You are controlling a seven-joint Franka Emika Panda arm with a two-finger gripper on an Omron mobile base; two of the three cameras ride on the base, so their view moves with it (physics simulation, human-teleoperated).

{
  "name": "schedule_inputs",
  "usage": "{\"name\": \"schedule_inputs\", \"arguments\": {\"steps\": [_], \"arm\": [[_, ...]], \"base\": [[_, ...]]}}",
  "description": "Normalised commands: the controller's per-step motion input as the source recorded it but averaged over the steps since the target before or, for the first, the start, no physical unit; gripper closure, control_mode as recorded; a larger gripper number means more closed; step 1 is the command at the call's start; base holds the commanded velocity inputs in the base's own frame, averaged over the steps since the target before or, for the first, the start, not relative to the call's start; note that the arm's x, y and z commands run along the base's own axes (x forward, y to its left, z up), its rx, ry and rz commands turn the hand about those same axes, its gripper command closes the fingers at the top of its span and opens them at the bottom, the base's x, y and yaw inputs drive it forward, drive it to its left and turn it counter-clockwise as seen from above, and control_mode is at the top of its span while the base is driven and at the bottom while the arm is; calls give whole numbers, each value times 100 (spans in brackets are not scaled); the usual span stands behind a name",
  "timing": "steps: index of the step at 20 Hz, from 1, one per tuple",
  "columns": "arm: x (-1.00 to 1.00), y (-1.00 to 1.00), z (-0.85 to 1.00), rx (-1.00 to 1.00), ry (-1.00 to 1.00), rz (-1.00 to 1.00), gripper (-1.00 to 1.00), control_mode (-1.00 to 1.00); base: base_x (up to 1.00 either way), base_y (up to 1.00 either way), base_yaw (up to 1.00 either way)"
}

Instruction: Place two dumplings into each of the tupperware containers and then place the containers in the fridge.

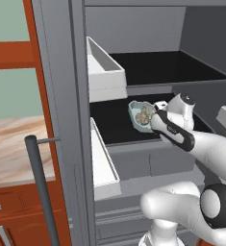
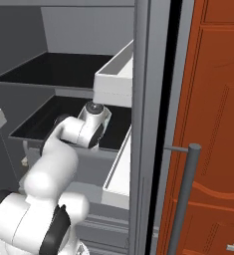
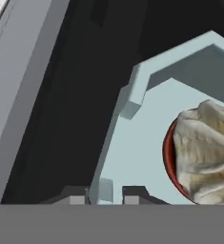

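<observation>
carrying the shallow pale blue plastic tub (image 1: 138,113) into the tall grey metal fridge (image 1: 66,96) looks like the step in hand: the two-finger gripper (image 3: 111,195) on the white arm holds the tub just above the black middle shelf (image 1: 114,127), well inside the open cabinet. in the hand view the two dark fingertips (image 3: 74,196) stand either side of the tub's flared rim with almost no gap, so the jaws seem closed on that thin wall, pinching it at one edge. inside the tub lie lumpy, beige, pleated dumplings (image 3: 204,147), bunched toward the far side from the pinch; how many there are i cannot tell from these views, and a reddish curve shows beneath them whose nature is unclear. the tub has angular, cut-off corners and a smooth, slightly glossy look, a light thing that could tip on a one-sided grip. my judgement is that the next move calls for lowering it level until its base rests on the shelf, then parting the jaws and drawing the hand straight back past the pale rectangular door bins (image 1: 102,72) without catching the rim. the shelves are flat, matt black slabs; the fridge walls are plain brushed grey. whether the second, flatter grey container is already stowed cannot be made out.
</observation>
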Motion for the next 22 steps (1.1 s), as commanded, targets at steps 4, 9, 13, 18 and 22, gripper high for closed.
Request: {"name": "schedule_inputs", "arguments": {"steps": [4,9,13,18,22], "arm": [[34,0,0,0,0,0,100,-100],[4,0,0,0,-1,0,-100,-100],[-2,0,0,0,0,0,-100,-100],[-27,0,37,0,0,-2,-100,-100],[-53,0,34,0,2,-8,-100,-100]], "base": [[0,0,0],[0,0,0],[0,0,0],[0,0,0],[0,0,0]]}}
